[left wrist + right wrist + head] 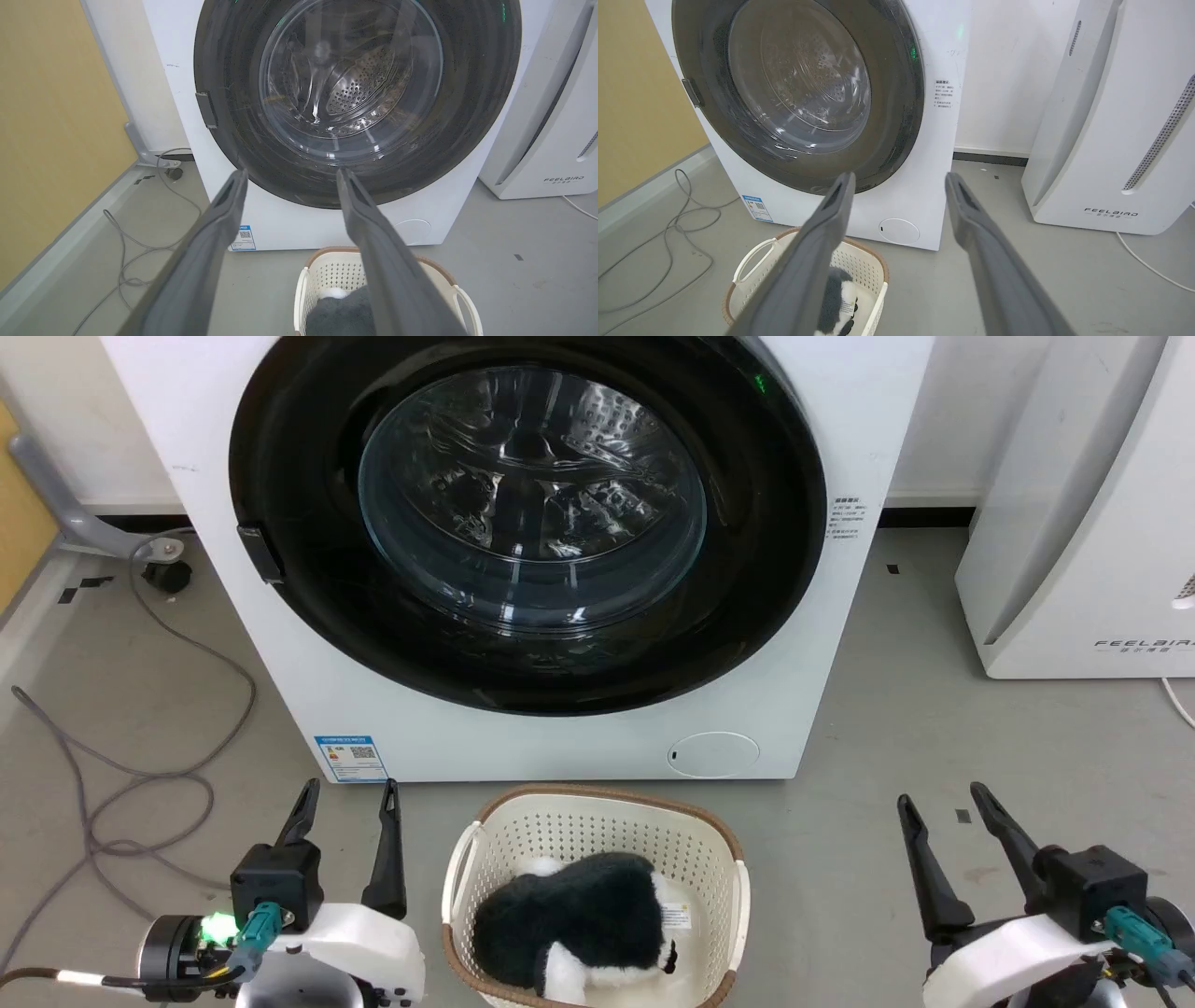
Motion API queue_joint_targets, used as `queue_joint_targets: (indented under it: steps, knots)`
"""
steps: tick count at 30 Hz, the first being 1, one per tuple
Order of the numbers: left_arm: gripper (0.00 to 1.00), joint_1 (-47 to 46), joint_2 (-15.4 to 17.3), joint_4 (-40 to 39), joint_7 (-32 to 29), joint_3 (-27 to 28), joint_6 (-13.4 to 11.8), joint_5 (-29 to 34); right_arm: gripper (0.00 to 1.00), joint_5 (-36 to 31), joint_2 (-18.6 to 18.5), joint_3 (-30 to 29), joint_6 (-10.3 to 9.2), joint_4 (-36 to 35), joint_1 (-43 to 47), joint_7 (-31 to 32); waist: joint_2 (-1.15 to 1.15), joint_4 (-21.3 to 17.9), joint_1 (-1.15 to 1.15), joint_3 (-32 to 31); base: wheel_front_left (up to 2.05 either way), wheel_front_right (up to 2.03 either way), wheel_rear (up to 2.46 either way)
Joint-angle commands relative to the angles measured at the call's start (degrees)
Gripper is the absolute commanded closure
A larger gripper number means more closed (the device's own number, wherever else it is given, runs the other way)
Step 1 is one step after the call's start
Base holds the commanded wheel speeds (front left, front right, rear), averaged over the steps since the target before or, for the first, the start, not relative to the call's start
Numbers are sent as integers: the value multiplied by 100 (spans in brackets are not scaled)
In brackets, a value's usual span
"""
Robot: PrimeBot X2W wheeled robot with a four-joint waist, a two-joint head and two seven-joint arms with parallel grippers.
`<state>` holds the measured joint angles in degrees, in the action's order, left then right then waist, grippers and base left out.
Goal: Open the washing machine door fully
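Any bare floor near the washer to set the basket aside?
Bare floor between basket and right gripper, up to the gap between washer and FEELBAIRD unit. Crowded: cables left of the washer, by the left gripper; basket sits before the door.

A basket (pixel 597 826) with a plush toy (pixel 579 924) in it sits before the washing machine (pixel 523 737).
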<state>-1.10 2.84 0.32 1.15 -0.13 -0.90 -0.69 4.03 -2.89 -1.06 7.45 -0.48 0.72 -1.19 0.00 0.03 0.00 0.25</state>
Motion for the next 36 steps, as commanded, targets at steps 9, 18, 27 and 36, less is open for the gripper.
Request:
queue_joint_targets:
  steps: [9, 18, 27, 36]
  knots:
    - [0, -52, 2, 8, 162, -21, -102, -73, 100, 665, 0, -92, 1, 16, -122, -159, 0, 19, 0, 37, 0, 0, 0]
    - [0, -119, 2, -20, 270, -5, -166, -100, 100, 1840, -2, -287, 1, 411, -508, -266, 0, 46, 0, 169, 0, 0, 0]
    - [0, -257, 2, -62, 377, -6, -235, -140, 100, 2950, -160, -728, 1, 839, -1166, -162, 0, 106, 0, 416, 0, 0, 0]
    - [0, -442, 2, -117, 473, -23, -286, -176, 100, 3781, -430, -937, 1, 1430, -1953, 51, 0, 186, 0, 707, 0, 0, 0]
